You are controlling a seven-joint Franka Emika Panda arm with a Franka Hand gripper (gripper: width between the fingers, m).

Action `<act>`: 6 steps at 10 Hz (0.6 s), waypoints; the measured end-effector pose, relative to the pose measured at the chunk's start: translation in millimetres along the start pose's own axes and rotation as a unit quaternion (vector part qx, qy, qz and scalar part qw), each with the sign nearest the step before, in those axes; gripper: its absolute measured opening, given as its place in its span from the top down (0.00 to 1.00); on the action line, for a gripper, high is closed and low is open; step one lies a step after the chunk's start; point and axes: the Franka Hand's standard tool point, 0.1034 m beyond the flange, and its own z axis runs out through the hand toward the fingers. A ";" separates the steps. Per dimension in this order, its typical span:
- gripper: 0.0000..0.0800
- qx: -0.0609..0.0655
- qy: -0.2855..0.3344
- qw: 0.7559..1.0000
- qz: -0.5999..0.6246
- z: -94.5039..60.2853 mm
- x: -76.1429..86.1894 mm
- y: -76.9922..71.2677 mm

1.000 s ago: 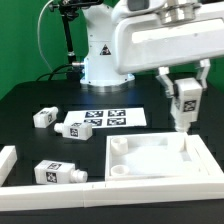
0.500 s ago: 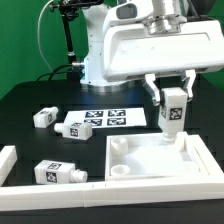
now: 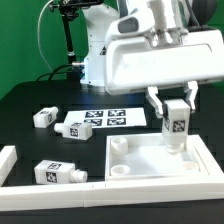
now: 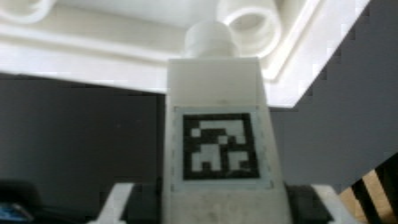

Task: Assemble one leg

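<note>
Exterior view: jaws clamped on the upright leg (image 3: 175, 127).

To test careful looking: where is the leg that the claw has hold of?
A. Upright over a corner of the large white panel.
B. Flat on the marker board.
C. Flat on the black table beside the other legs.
A: the claw grips the leg upright, with its lower end over a far corner of the panel. The marker board carries only tags.
</note>
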 end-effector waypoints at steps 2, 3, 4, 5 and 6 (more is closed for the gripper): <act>0.64 0.003 -0.002 1.000 -0.003 5.5 -2.4 -6.7; 0.64 0.004 -0.003 1.000 -0.004 10.2 -2.9 -8.7; 0.64 0.005 -0.003 1.000 -0.006 12.1 -1.6 -11.3; 0.64 0.007 -0.003 1.000 -0.007 14.7 -0.4 -14.3; 0.64 0.007 0.000 1.000 -0.008 17.3 2.4 -15.4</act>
